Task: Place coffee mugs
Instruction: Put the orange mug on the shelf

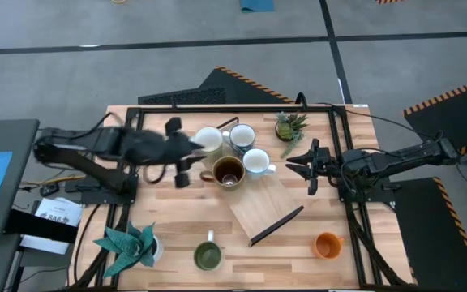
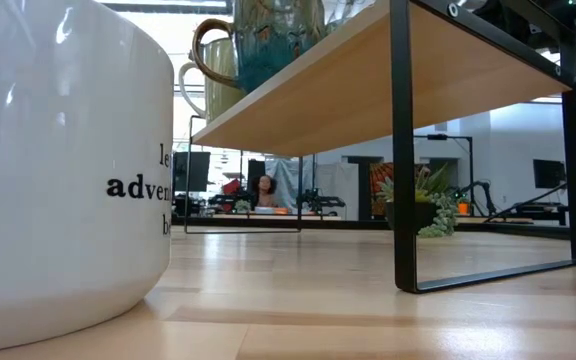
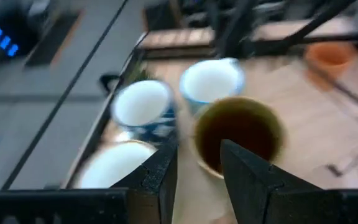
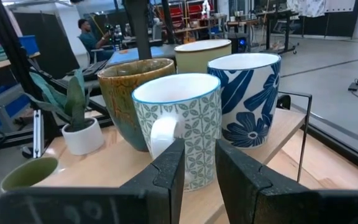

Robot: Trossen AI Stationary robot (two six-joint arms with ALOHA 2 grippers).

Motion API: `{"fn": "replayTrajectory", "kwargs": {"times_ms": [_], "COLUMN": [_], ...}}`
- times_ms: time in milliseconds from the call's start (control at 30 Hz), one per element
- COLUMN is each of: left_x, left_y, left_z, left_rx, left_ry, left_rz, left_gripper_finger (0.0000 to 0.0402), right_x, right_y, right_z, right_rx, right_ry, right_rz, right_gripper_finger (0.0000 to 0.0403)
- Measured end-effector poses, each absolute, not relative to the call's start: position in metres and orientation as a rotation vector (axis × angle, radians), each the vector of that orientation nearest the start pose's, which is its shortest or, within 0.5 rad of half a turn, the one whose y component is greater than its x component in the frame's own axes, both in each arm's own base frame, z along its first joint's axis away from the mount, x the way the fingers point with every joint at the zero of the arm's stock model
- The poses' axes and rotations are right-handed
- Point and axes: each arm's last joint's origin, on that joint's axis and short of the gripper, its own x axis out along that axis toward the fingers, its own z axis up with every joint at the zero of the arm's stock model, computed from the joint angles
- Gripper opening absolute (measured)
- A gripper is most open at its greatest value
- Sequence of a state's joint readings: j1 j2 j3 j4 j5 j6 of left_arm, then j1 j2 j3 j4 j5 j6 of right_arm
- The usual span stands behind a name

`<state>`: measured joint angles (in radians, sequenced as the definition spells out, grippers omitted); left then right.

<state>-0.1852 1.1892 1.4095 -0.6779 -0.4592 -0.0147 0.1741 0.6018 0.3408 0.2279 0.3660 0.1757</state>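
Four mugs stand close together on the table's far middle: cream [image 1: 208,139], blue-flowered [image 1: 242,136], white patterned [image 1: 256,162] and dark brown [image 1: 229,171]. A green mug [image 1: 207,256] and an orange mug [image 1: 327,244] stand apart near the near edge. My left gripper [image 1: 183,169] hovers just left of the group, above the cream mug [image 3: 114,165] and brown mug [image 3: 238,134], fingers a little apart, holding nothing. My right gripper [image 1: 297,166] waits level at the group's right, facing the patterned mug's handle [image 4: 163,134], also narrowly open and empty.
A spiky green plant [image 1: 290,126] stands to the right of the mugs, and a teal paper plant [image 1: 128,246] sits at the near left corner. A black frame [image 1: 339,122] edges the table. A wooden shelf on black metal legs stands mid-table. A white lettered vessel [image 2: 58,170] fills the low view's left.
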Motion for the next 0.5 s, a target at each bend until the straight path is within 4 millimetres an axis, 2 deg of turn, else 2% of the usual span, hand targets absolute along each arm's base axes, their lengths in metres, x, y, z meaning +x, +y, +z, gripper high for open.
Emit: {"fn": "replayTrajectory", "kwargs": {"times_ms": [133,300,400,500], "left_x": [0.196,0.166,0.154,0.146], "left_y": [-0.035,-0.036,-0.033,-0.031], "left_z": [0.372,0.313,0.289,0.276], "left_rx": [0.131,0.134,0.114,0.096], "left_ry": [0.222,-0.011,-0.111,-0.149], "left_rz": [0.159,0.065,0.073,0.076], "left_gripper_finger": [0.0110,0.0110,0.0110,0.0110], "right_x": [0.149,0.149,0.149,0.149], "right_y": [0.016,0.016,0.016,0.015], "right_z": [0.246,0.249,0.250,0.252], "right_rx": [0.170,0.179,0.164,0.162], "right_ry": [0.003,-0.034,-0.042,-0.055], "right_rz": [-0.193,-0.191,-0.191,-0.192], "right_gripper_finger": [0.0117,0.0117,0.0117,0.0117]}}
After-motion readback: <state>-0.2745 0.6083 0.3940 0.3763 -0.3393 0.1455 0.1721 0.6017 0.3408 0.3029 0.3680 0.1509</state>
